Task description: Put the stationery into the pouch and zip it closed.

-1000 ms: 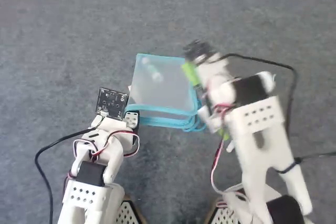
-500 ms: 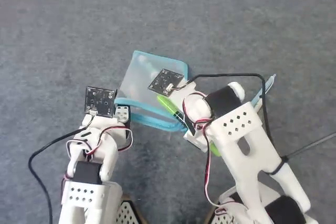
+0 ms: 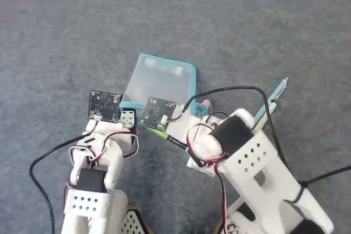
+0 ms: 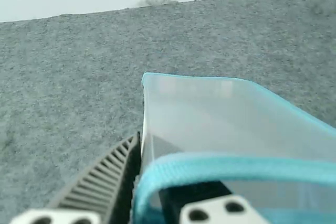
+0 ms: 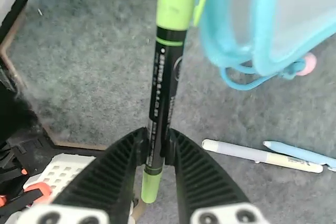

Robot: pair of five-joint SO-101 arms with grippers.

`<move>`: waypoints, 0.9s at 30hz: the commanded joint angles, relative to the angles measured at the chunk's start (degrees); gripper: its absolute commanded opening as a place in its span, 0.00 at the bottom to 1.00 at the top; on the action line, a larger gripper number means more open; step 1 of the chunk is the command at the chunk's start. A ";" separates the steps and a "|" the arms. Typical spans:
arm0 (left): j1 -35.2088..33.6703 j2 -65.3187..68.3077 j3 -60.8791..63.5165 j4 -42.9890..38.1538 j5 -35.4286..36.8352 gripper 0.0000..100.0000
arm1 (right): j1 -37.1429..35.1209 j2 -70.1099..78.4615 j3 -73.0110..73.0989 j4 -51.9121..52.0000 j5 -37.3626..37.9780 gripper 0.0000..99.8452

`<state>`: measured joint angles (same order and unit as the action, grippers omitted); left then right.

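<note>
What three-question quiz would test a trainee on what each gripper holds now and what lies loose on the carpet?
1. True or false: the right gripper is shut on the green-and-black marker pen.
2. The left gripper grips: A the translucent blue-trimmed zip pouch; B a ruler; C nothing.
3. How many pens lie loose on the grey carpet in the right wrist view?
Key: 1 true. 2 A. 3 two: a white pen and a light blue pen.
</note>
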<state>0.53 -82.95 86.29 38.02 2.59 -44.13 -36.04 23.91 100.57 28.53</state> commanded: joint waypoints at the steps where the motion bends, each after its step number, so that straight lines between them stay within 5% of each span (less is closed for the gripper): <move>1: -0.44 0.44 -0.57 -2.29 -0.26 0.01 | 2.07 3.21 -0.62 2.33 -1.32 0.01; 11: 1.05 0.44 -0.57 -1.05 -0.53 0.01 | 13.76 21.41 -16.79 2.33 -9.93 0.01; 20: 8.70 0.35 1.54 -0.97 -4.13 0.01 | 10.42 37.93 -36.13 2.33 -15.30 0.02; 27: 8.70 0.35 1.63 -0.97 -4.22 0.01 | 6.02 41.89 -44.31 2.24 -16.00 0.21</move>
<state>6.86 -82.95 89.27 37.93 -0.48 -35.43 6.77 -13.71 100.75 13.58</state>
